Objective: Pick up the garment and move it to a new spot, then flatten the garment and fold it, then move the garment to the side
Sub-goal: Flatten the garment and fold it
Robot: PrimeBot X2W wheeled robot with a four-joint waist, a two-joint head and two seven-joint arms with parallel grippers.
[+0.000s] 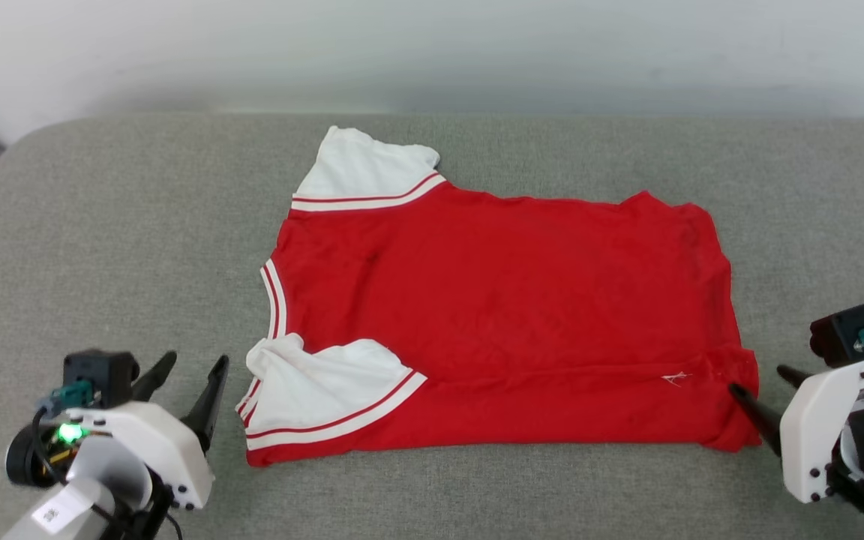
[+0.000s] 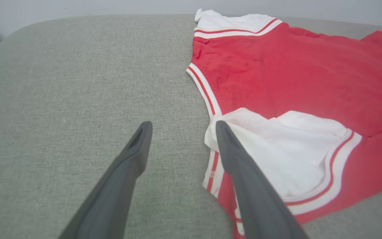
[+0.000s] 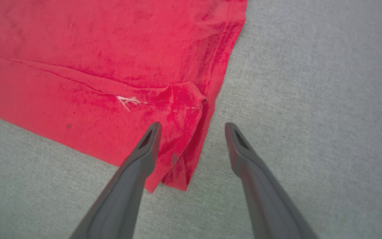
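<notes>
- garment lies spread on the grey cushion, roughly centred: collar and white sleeves towards the robot's left, hem towards its right. Plain red side is up, no print visible.
- left gripper: jaws spread, pinching nothing. It sits just beside the near sleeve. In the left wrist view one finger overlaps the sleeve edge and the other is over bare cushion. Can't tell if either touches.
- right gripper: jaws spread, empty, at the near hem corner. In the right wrist view one finger is over the red fabric, the other over cushion.
- progress, my read: pick-and-move and flattening look done. The near long edge looks turned over onto the body, with a crease running sleeve to hem and the near sleeve on top, so the first fold looks in.
- hem corner is bunched, with a loose white thread beside it.
- left, likely: fold the far side with its sleeve, fold crosswise, then move it to the side.
</notes>
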